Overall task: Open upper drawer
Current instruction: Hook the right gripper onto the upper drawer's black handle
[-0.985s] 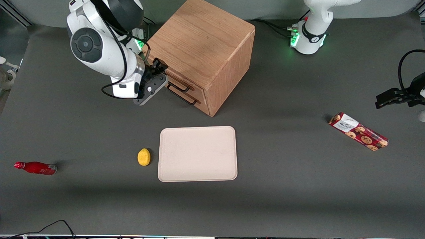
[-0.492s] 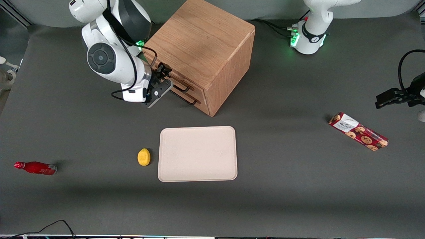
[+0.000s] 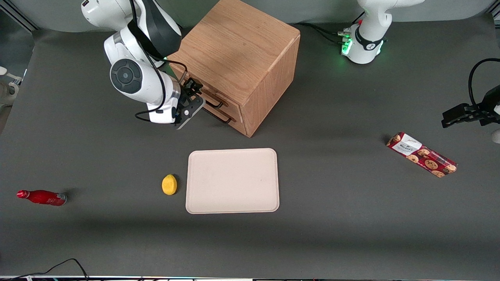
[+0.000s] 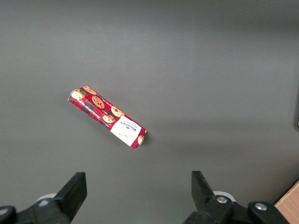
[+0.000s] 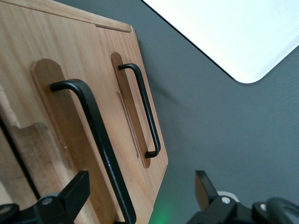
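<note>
Cabinet (image 3: 238, 62) is sitting at the working arm's end of the table, farther from the front cam than the tray (image 3: 233, 180); boxy, light oak, looking heavy enough to be staying put under a pull, though that's a judgement.

Upper drawer (image 5: 51, 116) is sitting flush in the cabinet front, not yet opened, directly above the matching lower drawer (image 5: 128, 100). Judging it stiff, light, on a plain slide; wood face is offering no grip.

Upper handle (image 5: 96, 140) is a thin black bar standing off a shallow recess: rigid, smooth, prob. a bit slippery. Best hold is looking like mid-bar, fingers straddling it, pull straight out along the drawer's travel; off-centre pull may be racking the drawer.

Gripper (image 5: 140, 193) is hanging just in front of the drawer faces, near the upper handle's end, fingers (image 5: 74, 191) standing apart, nothing between them, not touching the bar.

Lemon (image 3: 169, 184) is lying beside the tray, apart from the work.
</note>
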Controlling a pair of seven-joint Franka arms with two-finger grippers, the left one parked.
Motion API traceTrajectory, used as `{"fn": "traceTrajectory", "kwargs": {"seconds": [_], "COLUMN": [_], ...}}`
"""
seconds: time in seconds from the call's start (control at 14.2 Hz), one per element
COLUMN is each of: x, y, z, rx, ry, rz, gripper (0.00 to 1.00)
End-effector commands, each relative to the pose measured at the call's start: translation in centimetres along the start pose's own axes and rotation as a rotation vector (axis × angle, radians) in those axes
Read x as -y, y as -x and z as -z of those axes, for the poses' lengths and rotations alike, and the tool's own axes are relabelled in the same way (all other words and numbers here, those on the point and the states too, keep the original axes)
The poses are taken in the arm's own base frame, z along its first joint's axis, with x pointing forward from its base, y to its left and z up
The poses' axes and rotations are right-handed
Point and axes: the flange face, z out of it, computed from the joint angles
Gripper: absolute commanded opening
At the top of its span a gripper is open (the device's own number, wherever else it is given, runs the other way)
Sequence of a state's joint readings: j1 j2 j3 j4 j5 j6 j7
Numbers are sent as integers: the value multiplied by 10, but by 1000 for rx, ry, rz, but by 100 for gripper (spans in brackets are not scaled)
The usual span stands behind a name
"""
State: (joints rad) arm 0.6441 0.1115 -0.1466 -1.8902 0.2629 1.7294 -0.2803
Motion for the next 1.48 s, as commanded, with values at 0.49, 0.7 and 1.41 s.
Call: {"fn": "traceTrajectory", "kwargs": {"seconds": [0.49,0.7,1.41], "x": [5,0,-14], "y": [-3,-7,-14], "z": [-26,-35,-33], "rx": [4,-3,-19], "ry": [-17,-10,9], "rz": [29,22,61], "gripper": [100,100,100]}}
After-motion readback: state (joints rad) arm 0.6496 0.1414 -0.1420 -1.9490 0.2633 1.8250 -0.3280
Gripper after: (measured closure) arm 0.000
